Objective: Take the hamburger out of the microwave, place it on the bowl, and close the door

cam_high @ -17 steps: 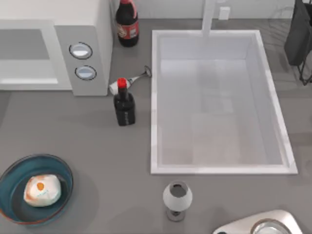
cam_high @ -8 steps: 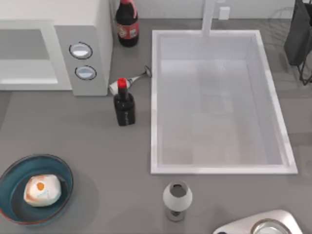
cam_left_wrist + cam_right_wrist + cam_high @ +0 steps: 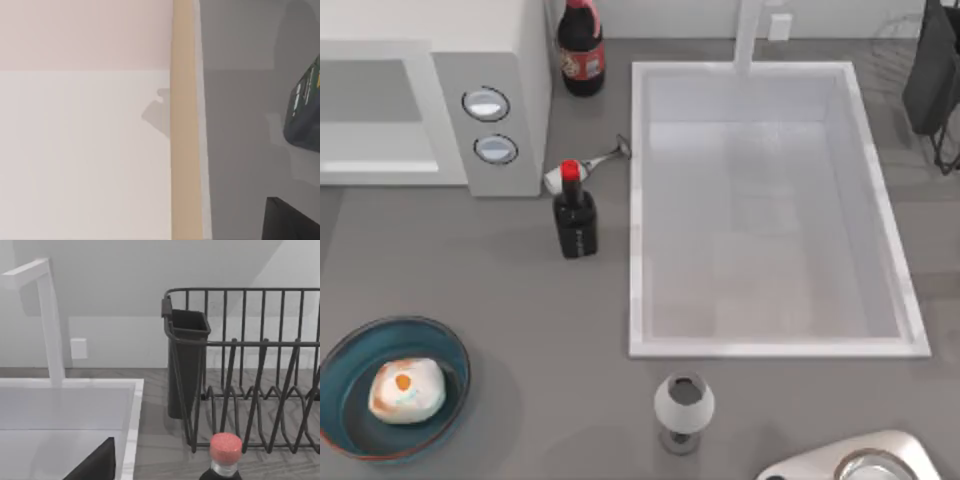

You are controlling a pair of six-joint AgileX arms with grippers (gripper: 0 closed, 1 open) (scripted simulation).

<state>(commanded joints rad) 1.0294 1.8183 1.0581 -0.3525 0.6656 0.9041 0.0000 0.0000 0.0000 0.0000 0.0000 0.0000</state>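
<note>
Over at 10 o'clock on the table sits the microwave (image 3: 490, 60), white, with two round silver-blue knobs. Its door (image 3: 370, 110) is open, the grey back wall and white floor inside showing to the camera.

Down at 8 o'clock is the bowl (image 3: 340, 365), blue with a thin reddish rim. The hamburger (image 3: 407, 390) rests inside it, a whitish-cream lump with orange-brown patches and much smaller than the bowl.

Nothing stands between bowl and microwave. The clutter is further in: a dark bottle with a red cap (image 3: 575, 215) stands near 10 o'clock, just off the microwave's corner. A white-and-red handled utensil (image 3: 582, 168) lies right behind it. A cola bottle (image 3: 581, 50) stands at 11 o'clock, its red label too small to read.

The white sink (image 3: 770, 350) takes the centre and right, with the faucet (image 3: 750, 35) at 12 o'clock. A grey-white goblet (image 3: 683, 405) stands at 6 o'clock and a black dish rack (image 3: 935, 80) at 2 o'clock.

Whether either arm's grip is spread or pressed together cannot be told.
</note>
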